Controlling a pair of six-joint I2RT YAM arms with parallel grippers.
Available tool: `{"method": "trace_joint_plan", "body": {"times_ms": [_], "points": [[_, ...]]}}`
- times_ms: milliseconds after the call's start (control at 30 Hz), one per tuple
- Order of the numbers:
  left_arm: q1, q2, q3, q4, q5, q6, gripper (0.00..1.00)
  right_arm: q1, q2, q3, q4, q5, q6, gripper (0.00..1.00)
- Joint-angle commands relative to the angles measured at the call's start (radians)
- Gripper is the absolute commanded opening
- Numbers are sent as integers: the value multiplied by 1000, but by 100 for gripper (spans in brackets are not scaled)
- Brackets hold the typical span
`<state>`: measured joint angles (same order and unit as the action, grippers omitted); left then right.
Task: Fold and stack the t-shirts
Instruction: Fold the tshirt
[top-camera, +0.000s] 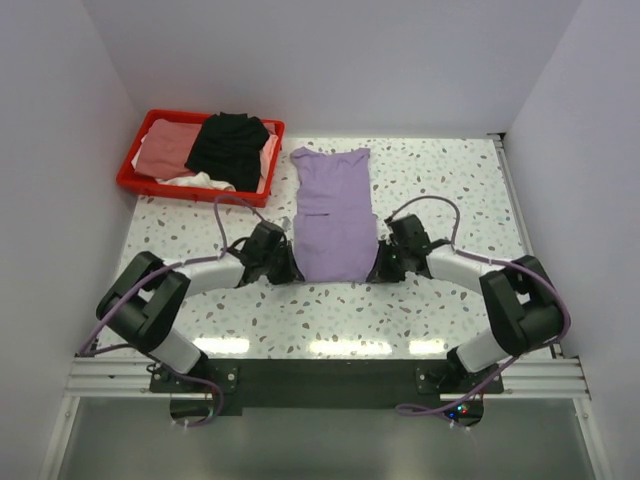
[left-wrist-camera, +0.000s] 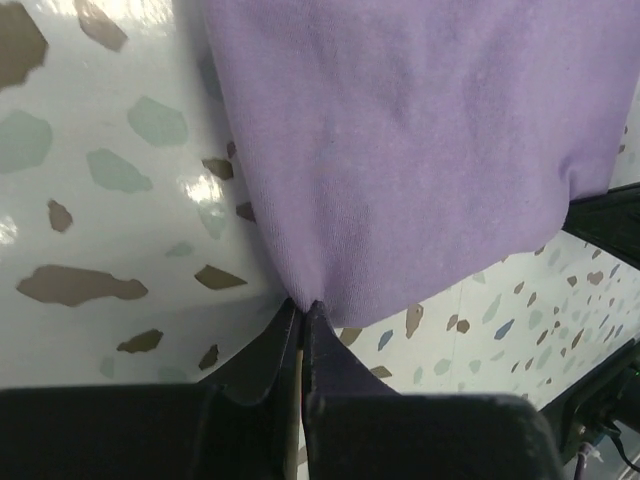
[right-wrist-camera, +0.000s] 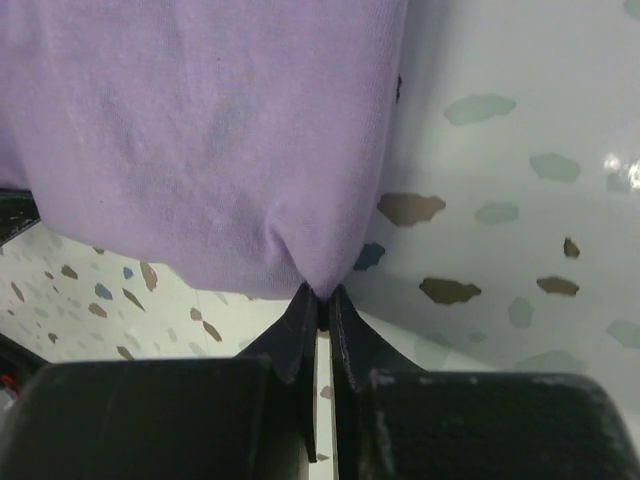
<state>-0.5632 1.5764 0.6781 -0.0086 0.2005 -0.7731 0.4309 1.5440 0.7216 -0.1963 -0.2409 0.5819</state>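
A lilac t-shirt (top-camera: 335, 215) lies lengthwise in the middle of the speckled table, folded into a long narrow strip. My left gripper (top-camera: 288, 268) is shut on its near left corner, seen in the left wrist view (left-wrist-camera: 303, 305) with the cloth (left-wrist-camera: 420, 130) pinched between the tips. My right gripper (top-camera: 378, 266) is shut on the near right corner, seen in the right wrist view (right-wrist-camera: 320, 295) with the cloth (right-wrist-camera: 200, 130) bunched at the tips. Both corners are lifted slightly off the table.
A red basket (top-camera: 133, 178) at the back left holds a black garment (top-camera: 230, 148), a pink one (top-camera: 165, 150) and white cloth (top-camera: 195, 181). White walls stand on three sides of the table (top-camera: 450, 190).
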Motion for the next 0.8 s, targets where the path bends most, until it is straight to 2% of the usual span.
{"method": "trace_joint_plan", "body": {"times_ms": [0,200,233,333,400,500,567,633,767], "points": [[-50,-53,-55,-77,-25,5,0,0,-63,-68,-44,-41,-11,0],[-139,-240,-259,-122,2,-96,0,5,-318,-240,-185,-92,-2,0],[-139,-272,-284,-132,2,-113,0,5,-318,-263,-210,-97,4,0],[-217,-418,-360,-197,-7,-181,0,19,-467,-342,-284,-130,48,0],[-256,-534,-397,-224,-7,-231,0,52,-596,-384,-331,-159,110,0],[-329,-670,-433,-183,3,-288,0,123,-757,-386,-405,-138,189,0],[-337,-726,-428,-176,13,-293,0,161,-806,-380,-413,-135,235,0],[-337,-740,-364,-235,-27,-266,0,161,-831,-361,-423,-124,230,0],[-337,-704,-151,-392,-192,-212,0,161,-754,-173,-489,-8,113,0]]}}
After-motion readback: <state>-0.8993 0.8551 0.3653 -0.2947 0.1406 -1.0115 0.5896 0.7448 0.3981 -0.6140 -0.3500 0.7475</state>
